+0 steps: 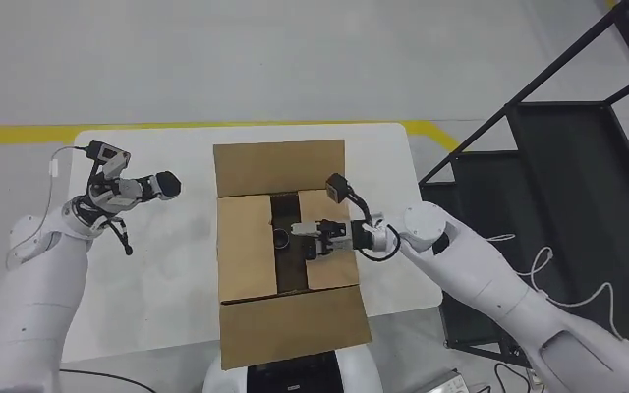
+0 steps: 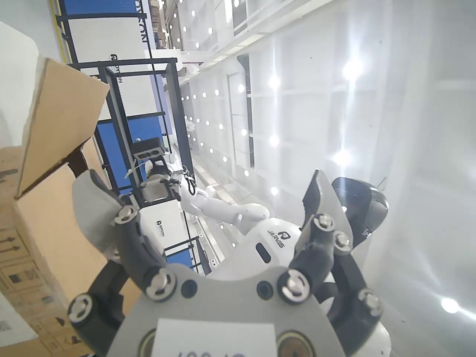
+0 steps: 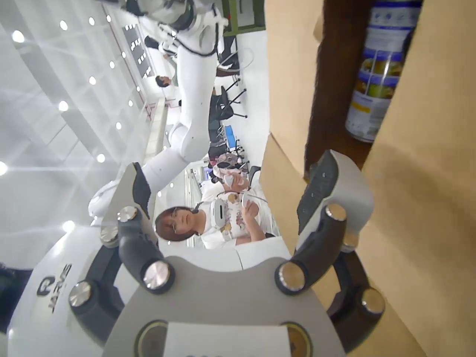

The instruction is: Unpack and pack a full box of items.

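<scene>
Scanning the table (image 1: 157, 295), we find the box (image 1: 280, 169) at its middle, outer flaps folded out, two inner flaps nearly shut with a dark slit between them. Right gripper (image 1: 309, 239) sits over that slit, jaws spread, nothing held. Through the gap we see a labelled bottle (image 3: 375, 87) inside the box. Left gripper (image 1: 165, 185) is well off to the box's left, above the table, jaws spread and empty.
</scene>
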